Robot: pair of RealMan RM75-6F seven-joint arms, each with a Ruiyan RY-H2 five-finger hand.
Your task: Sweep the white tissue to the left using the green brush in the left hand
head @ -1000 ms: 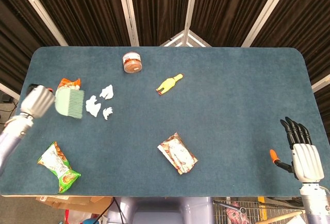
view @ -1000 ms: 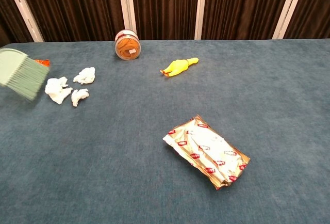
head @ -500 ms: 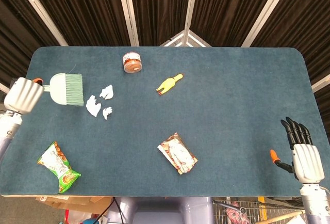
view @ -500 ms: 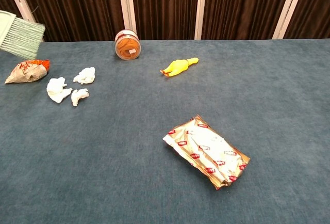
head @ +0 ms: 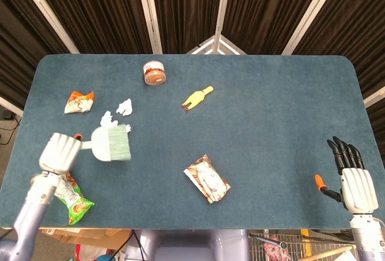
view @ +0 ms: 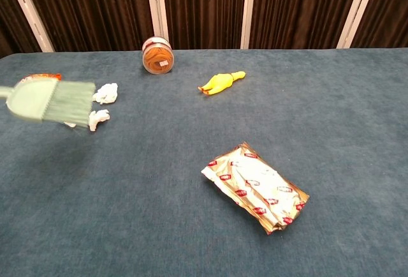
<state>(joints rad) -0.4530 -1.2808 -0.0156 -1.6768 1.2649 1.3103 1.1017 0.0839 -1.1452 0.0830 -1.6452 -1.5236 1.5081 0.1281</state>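
Several white tissue pieces (head: 123, 107) (view: 106, 92) lie at the table's left. My left hand (head: 59, 152) grips the handle of the green brush (head: 112, 143) (view: 53, 102), whose bristles point right and blur with motion. The brush head hangs just near of the tissue and hides part of it in both views. My right hand (head: 350, 173) hovers above the table's near right edge, fingers straight and apart, holding nothing. The left hand itself is outside the chest view.
An orange-lidded jar (head: 154, 73) and a yellow rubber chicken (head: 197, 98) lie further back. A crumpled orange wrapper (head: 79, 101) sits left of the tissue. A green snack bag (head: 71, 195) lies near my left arm, and a silver packet (head: 207, 178) at centre front.
My left hand has swung the brush from the far left, up and back, then down toward me and rightward. It now hangs near of the tissue. The tissue and right hand have not moved.
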